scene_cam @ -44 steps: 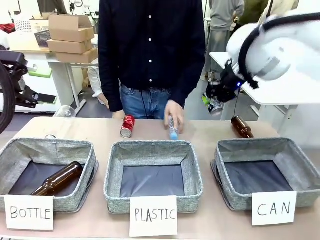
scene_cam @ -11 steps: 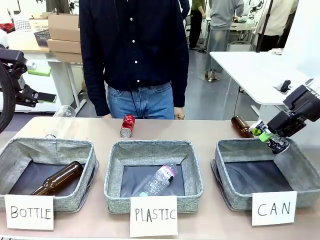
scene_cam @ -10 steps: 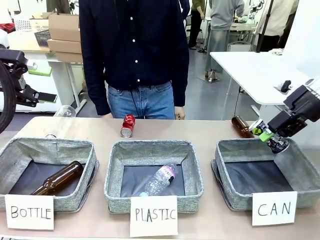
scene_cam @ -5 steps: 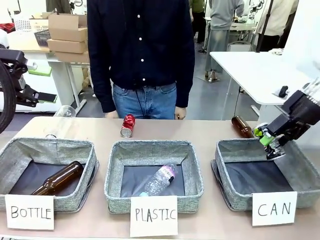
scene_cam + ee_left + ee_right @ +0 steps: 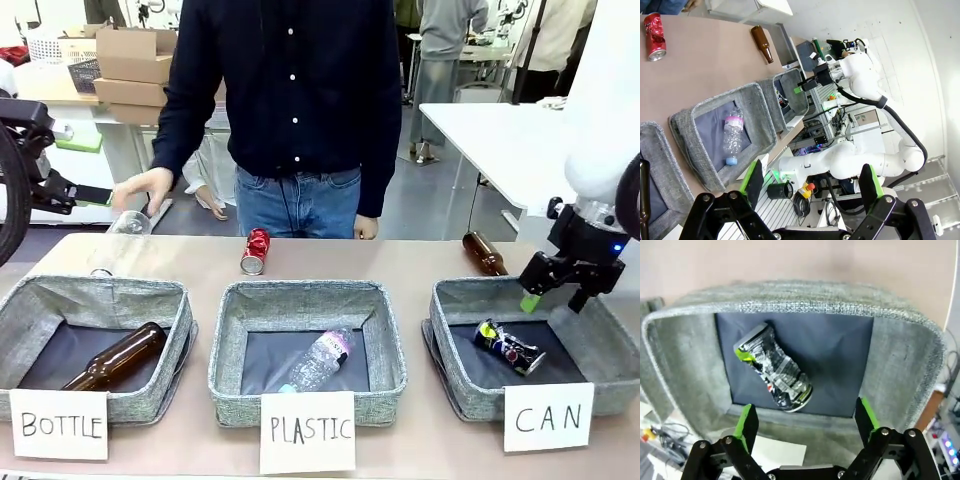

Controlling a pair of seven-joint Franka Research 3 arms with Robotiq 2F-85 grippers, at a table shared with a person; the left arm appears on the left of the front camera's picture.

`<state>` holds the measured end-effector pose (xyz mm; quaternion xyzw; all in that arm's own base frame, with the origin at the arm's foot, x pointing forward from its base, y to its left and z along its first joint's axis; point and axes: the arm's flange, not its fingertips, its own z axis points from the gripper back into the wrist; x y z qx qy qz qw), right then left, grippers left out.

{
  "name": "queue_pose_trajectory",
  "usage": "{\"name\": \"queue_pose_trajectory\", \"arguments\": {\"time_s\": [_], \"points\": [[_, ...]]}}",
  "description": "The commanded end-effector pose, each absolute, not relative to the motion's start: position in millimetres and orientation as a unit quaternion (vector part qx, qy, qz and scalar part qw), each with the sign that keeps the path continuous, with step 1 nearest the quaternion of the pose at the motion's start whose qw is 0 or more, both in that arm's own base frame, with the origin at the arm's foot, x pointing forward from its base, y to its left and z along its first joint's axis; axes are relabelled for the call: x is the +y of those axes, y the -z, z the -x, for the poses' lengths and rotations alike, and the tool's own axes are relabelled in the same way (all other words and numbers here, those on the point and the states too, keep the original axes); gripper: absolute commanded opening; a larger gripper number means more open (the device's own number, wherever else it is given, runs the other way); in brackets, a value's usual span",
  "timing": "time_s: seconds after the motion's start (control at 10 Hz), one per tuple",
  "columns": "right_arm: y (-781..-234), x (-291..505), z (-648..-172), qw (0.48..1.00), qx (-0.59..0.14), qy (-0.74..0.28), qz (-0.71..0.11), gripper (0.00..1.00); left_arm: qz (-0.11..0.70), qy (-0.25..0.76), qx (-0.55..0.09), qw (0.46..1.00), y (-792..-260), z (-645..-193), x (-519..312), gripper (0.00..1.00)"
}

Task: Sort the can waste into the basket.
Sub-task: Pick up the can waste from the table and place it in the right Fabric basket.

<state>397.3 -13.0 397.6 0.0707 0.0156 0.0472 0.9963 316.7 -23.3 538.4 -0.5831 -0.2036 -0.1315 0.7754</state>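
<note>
While the right gripper [image 5: 553,300] hangs open and empty over the CAN basket [image 5: 490,284], front view, one dark can [image 5: 508,347] lies diagonally inside, far-left to near-right, and one red can [image 5: 255,251] lies on the table [image 5: 400,262], axis near-to-far. Left wrist view: left gripper [image 5: 812,169] spread wide, empty. Right wrist view: dark can slantwise on the basket floor.

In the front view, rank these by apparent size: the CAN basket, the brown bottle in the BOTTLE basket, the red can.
1. CAN basket
2. brown bottle
3. red can, though it lies farther from the camera
</note>
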Motion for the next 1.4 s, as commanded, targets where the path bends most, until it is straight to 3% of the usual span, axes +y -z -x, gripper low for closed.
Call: {"name": "queue_pose_trajectory", "arguments": {"time_s": [0.0,0.2,0.4,0.6,0.8,0.9,1.0,1.1,1.3], "points": [[-403.7,-13.0,-397.2,0.994,0.020,-0.049,-0.092,1.00,0.588,0.140,-0.212,0.768,-538.2,-317.7,-25.4,1.00],[-415.7,-14.3,-394.1,0.980,-0.010,-0.069,-0.187,1.00,0.588,0.140,-0.212,0.768,-538.2,-317.7,-25.4,1.00],[-451.9,-19.0,-385.5,0.865,-0.062,-0.141,-0.477,1.00,0.588,0.140,-0.212,0.768,-538.2,-317.7,-25.4,1.00],[-490.2,-27.5,-383.1,0.746,-0.120,0.042,-0.653,1.00,0.588,0.140,-0.212,0.768,-538.2,-317.7,-25.4,1.00],[-508.6,-37.6,-379.5,0.633,-0.086,0.143,-0.756,1.00,0.588,0.140,-0.212,0.768,-538.2,-317.7,-25.4,1.00],[-511.3,-35.9,-382.2,0.631,-0.080,0.207,-0.743,1.00,0.588,0.140,-0.212,0.768,-538.2,-317.7,-25.4,1.00],[-508.9,-30.7,-387.0,0.663,-0.130,0.257,-0.691,1.00,0.588,0.140,-0.212,0.768,-538.2,-317.7,-25.4,1.00],[-518.4,-40.7,-376.6,0.782,-0.064,0.044,-0.618,1.00,0.588,0.140,-0.212,0.768,-538.2,-317.7,-25.4,1.00],[-518.4,-40.7,-376.6,0.782,-0.064,0.044,-0.618,1.00,0.588,0.140,-0.212,0.768,-538.2,-317.7,-25.4,1.00]]}}
